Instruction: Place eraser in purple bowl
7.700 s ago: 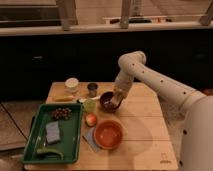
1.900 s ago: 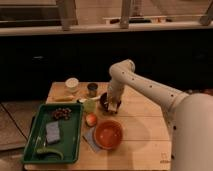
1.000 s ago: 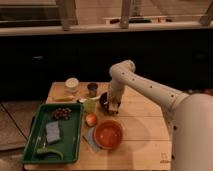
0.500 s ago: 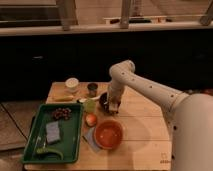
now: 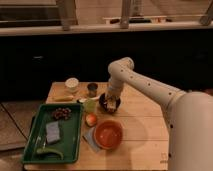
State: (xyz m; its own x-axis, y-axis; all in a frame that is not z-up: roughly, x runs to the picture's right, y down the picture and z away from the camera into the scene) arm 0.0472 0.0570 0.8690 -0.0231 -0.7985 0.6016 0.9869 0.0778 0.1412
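Your gripper [image 5: 111, 100] sits low over the purple bowl [image 5: 102, 101], frame centre, probably so the eraser [image 5: 111, 105] lands inside. Holding or released: can't tell.

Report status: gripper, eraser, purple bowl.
Gripper low over purple bowl. Eraser pale at its tip, inside the rim. Orange bowl close by, not blocking.

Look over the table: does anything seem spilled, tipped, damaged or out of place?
Nothing stands out. The end effector is down at the purple bowl; the orange bowl stands upright and the green tray lies flat on the table.
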